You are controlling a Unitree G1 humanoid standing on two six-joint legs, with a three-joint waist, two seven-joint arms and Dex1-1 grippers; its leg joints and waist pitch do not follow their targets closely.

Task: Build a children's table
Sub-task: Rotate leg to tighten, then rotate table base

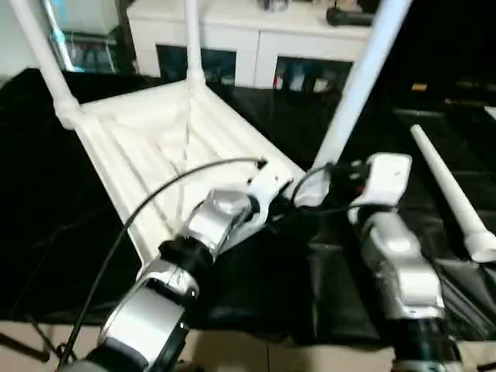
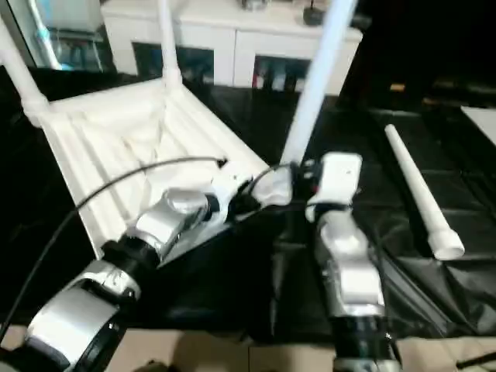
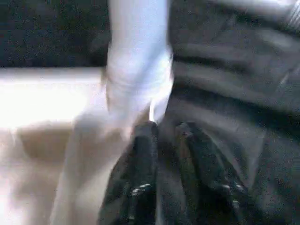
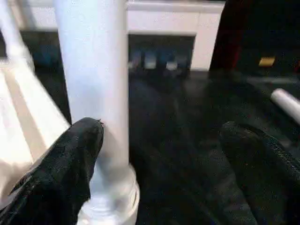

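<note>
The white tabletop (image 1: 159, 143) lies ribbed side up on a black cloth. One leg (image 1: 43, 54) stands in its far left socket and another leg (image 1: 191, 39) in the back corner. A third leg (image 1: 356, 85) rises tilted from the near right corner socket. A fourth leg (image 1: 449, 190) lies loose on the cloth to the right. My left gripper (image 3: 166, 131) is at the base of the tilted leg (image 3: 136, 70), fingers close together with nothing seen between them. My right gripper (image 4: 164, 136) is open, one finger (image 4: 75, 154) touching the same leg (image 4: 93, 84).
A white cabinet (image 1: 248, 39) with glass doors stands behind the work. The black cloth (image 1: 46, 201) covers the work table around the tabletop. A black cable (image 1: 155, 194) runs over my left forearm across the tabletop.
</note>
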